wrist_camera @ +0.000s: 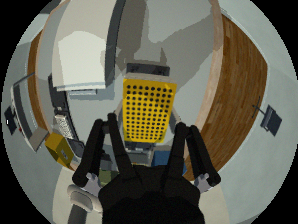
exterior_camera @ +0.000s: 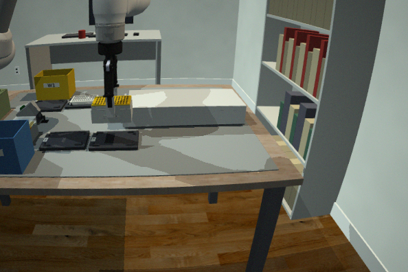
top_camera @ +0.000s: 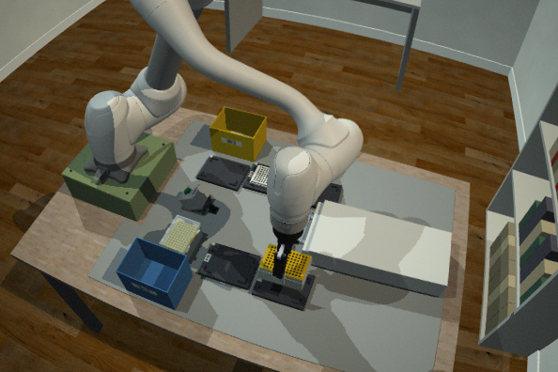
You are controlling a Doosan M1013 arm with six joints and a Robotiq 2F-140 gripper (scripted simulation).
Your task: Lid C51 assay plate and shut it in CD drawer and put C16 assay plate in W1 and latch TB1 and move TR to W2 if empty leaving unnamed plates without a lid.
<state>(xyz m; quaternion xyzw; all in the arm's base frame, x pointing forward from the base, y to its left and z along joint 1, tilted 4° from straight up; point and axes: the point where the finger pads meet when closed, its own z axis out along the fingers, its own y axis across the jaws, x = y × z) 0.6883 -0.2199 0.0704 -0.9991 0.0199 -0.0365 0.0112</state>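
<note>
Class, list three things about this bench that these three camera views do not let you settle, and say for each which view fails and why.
- Contact of the fingers on the tip rack: top view, the gripper itself covers it.
- The dark nest behind the arm: top view, the forearm hides most of it.
- The yellow bin label: top view, too small to read.
</note>
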